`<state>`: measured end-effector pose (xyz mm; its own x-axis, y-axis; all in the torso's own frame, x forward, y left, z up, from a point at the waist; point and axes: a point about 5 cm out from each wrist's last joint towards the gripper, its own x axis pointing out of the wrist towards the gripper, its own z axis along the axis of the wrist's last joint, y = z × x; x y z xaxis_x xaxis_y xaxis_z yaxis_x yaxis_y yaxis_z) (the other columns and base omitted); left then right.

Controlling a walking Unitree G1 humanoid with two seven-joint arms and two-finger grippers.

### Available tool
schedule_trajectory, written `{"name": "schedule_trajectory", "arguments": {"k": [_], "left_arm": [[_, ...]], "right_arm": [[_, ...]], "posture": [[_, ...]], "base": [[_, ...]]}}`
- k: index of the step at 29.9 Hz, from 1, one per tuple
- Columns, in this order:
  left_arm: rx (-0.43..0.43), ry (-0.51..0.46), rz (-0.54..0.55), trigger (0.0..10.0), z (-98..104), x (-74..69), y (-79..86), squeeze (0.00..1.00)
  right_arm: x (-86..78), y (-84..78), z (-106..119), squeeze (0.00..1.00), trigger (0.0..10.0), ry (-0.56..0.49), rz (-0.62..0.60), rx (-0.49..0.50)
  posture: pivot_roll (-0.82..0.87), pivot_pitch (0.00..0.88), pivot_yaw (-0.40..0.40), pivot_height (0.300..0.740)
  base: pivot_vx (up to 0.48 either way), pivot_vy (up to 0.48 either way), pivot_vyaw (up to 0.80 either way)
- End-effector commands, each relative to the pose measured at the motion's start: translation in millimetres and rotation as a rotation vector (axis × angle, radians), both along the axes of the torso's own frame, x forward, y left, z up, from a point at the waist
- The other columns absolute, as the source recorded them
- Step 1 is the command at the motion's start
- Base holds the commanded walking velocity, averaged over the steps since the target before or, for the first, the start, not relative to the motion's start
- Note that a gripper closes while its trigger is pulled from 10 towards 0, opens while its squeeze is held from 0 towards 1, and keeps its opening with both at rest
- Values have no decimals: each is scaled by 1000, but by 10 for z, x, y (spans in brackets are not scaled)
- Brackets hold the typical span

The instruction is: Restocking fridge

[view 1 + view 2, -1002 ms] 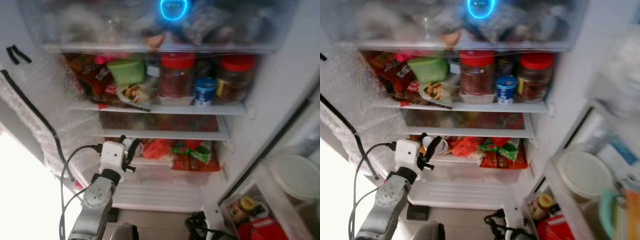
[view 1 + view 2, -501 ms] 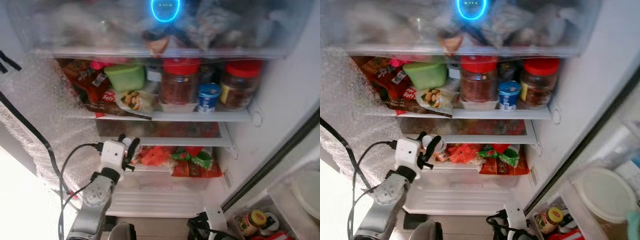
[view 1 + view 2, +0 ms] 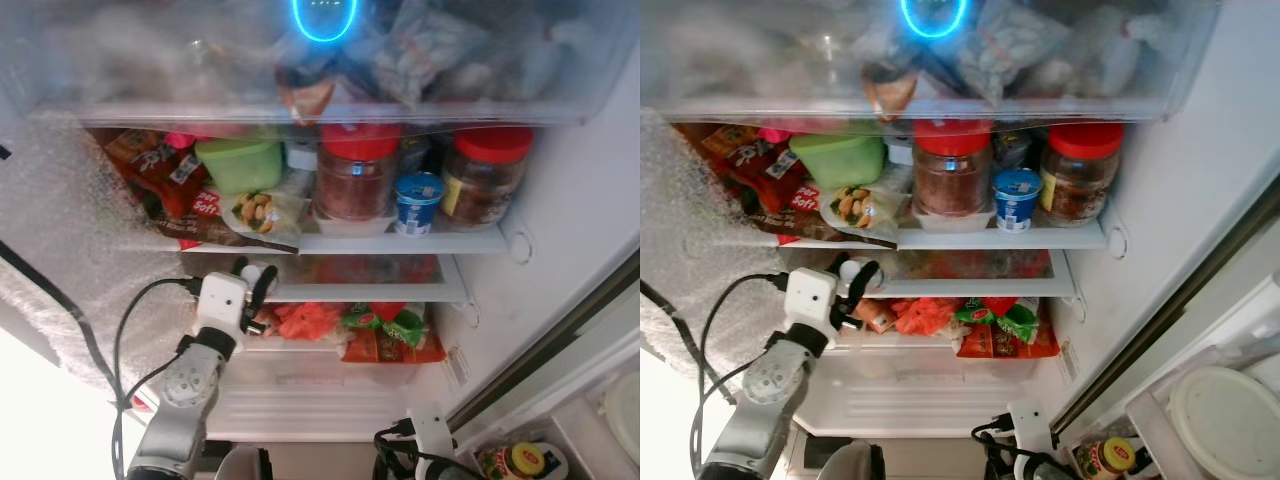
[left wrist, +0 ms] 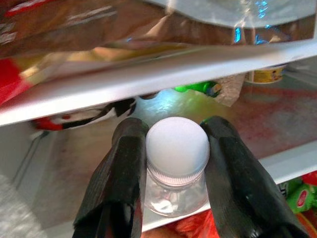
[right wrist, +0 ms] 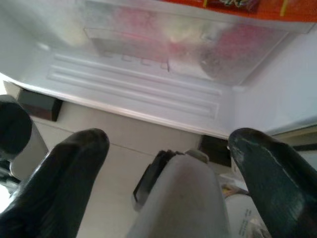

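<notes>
Silver and raised, the left arm now has its left gripper (image 3: 252, 285) level with the thin glass shelf (image 3: 370, 292) beneath the jar shelf of the open white fridge (image 3: 560, 260); a second ago it sat at about the same height. The whole scene has also slid down in both eye views, so the camera has tilted up.

In the left eye view, the jar shelf carries a green lidded plastic tub (image 3: 240, 163) at the left, a glass jar with a red lid and dark contents (image 3: 353, 172) in the middle, a small blue-topped yoghurt cup (image 3: 417, 201) just beside it, and a second red-lidded jar (image 3: 487, 175) at the right. Crumpled orange-red bags (image 3: 305, 320) and a green-and-red packet (image 3: 388, 322) lie on the shelf below.

In the right eye view, a round white lidded container (image 3: 1230, 420) sits in the door bin at the near right.

In the left wrist view, the two black fingers (image 4: 121, 173) are clamped on either side of a small clear glass jar with a white screw cap (image 4: 177, 163), held at the front edge of the glass shelf.

In the right wrist view, the right gripper (image 5: 168, 163) hangs low before the frosted bottom drawer (image 5: 198, 54), fingers spread wide and holding nothing.
</notes>
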<state>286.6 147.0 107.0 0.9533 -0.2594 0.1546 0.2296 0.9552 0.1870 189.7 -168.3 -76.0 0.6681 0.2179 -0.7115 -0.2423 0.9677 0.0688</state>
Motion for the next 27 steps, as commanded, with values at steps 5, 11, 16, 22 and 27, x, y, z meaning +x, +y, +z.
{"name": "schedule_trajectory", "arguments": {"k": [5, 11, 16, 22, 27], "left_arm": [[60, -33, -15, 10000, -18, 56, 31, 0], [115, -61, 8, 10000, -38, 109, 93, 0], [127, -84, 3, 10000, -26, 157, 78, 0], [48, -68, 26, 10000, -78, 208, 72, 0], [-42, -31, 90, 10000, -186, 219, 148, 0]], "right_arm": [[-132, -150, -52, 0, 10000, 38, -49, -14], [-97, -38, -58, 0, 10000, 48, -33, -17], [-102, -14, -62, 0, 10000, 50, -26, -16], [-103, -56, -55, 0, 10000, 43, -29, -14], [-114, -84, -56, 0, 10000, 41, -32, -21]], "posture": [[25, 70, -19, 648], [19, 75, -28, 648], [15, 76, -31, 648], [-14, 81, -44, 648], [-20, 90, -57, 648]], "base": [[0, 0, 0], [0, 0, 0], [0, 0, 0], [0, 0, 0], [0, 0, 0]]}}
